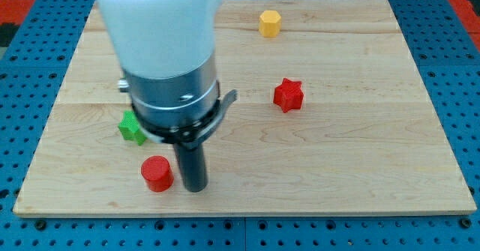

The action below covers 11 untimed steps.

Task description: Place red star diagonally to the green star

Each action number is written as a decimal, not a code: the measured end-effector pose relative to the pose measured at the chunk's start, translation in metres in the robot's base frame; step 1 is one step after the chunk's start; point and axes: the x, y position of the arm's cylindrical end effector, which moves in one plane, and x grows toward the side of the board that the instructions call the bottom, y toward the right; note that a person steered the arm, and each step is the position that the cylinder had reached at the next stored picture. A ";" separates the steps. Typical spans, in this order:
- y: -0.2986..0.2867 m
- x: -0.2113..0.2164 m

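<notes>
1. Currently my tip (195, 189) sits low on the surface (360, 168), just to the view's right of the red cylinder (157, 173), close enough that contact can't be ruled out.
2. No hand on this rig: just a straight rod, nothing to open or close, nothing held.
3. Red star (288, 94) lies right of centre, well apart from my tip, nothing touching it.
4. Green star (132, 127) is at the view's left, partly hidden behind the arm housing, above the red cylinder.
5. Yellow block (270, 23), roughly hexagonal, sits near the top edge, out of the way.
6. Step, as I read it: approach not yet made; red star looks unpushed.
7. Next move calls for getting my tip round to the star's right side, then pushing it left toward a spot off a corner of the green star, without clipping the cylinder.
</notes>
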 end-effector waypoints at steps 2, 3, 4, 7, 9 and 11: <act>-0.027 -0.028; -0.059 -0.028; -0.039 -0.028; 0.164 -0.094; 0.127 -0.156; 0.153 -0.197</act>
